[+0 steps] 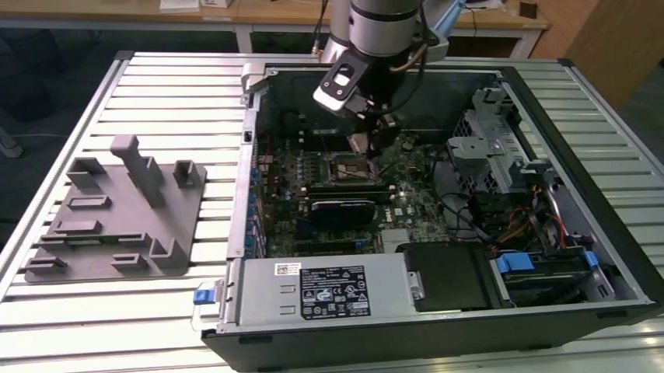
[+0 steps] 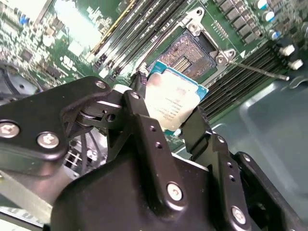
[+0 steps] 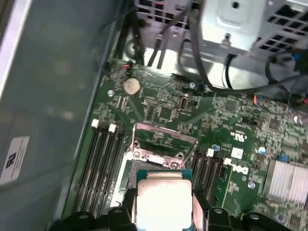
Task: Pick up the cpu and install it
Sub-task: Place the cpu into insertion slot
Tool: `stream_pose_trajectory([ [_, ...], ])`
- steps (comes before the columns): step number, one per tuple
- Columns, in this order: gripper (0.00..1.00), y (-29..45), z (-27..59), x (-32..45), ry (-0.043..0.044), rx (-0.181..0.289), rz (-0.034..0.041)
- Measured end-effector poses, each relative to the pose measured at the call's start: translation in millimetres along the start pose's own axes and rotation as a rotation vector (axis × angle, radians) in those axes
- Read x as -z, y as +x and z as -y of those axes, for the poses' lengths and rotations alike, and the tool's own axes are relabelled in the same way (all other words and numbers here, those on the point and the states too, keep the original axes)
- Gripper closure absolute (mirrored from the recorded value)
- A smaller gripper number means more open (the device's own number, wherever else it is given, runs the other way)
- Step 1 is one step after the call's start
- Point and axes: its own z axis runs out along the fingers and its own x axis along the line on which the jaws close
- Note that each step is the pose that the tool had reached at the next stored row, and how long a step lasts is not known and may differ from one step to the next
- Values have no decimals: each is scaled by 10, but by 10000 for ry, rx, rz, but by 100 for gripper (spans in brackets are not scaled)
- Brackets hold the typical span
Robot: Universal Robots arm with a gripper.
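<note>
**A:** What sits closest, by the tabletop's near edge?

**B:** An open black computer case (image 1: 436,342), lying on its side on the ribbed aluminium tabletop (image 1: 166,93). Its silver power supply box (image 1: 389,287), which carries a black-and-white label, runs along that near side.

**A:** And next to the case?

**B:** A grey plastic fixture plate (image 1: 114,217) with upright blocks. It lies toward the tabletop's edge on the exterior view's left, apart from the case.

**A:** Further in?

**B:** The green motherboard (image 1: 410,206) lies on the case floor. The robot's black hand (image 1: 365,138) hangs over its middle, reaching down from the silver arm (image 1: 384,23).

**A:** Is the hand clenched or released?

**B:** It is clenched on the cpu (image 2: 173,98), a thin square chip with a shiny silver-grey metal top and a blue-green rim. In the second wrist view the two black fingers (image 2: 204,139) press on opposite edges of it.

**A:** Where is the cpu relative to the board?

**B:** It is held over the dark square socket (image 2: 190,50), not seated in it. The socket's contact field lies bare, and its hinged metal frame (image 3: 161,139) stands open.

**A:** What lies beyond the socket?

**B:** Black memory slots (image 3: 103,159) flank it on both sides. Past it come a round silver coin battery (image 3: 131,85) and then a pale metal drive cage (image 3: 236,19). Beyond the tabletop's far edge stands a wooden desk (image 1: 280,12).
</note>
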Motion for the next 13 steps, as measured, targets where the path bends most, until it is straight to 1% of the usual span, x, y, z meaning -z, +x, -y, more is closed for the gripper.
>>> stream_pose_trajectory([
  [6, 46, 0, 1, -17, -11, -1095, 55],
  [11, 46, 0, 3, -55, -18, -1980, 101],
  [13, 46, 0, 6, -80, -9, -2095, 108],
])
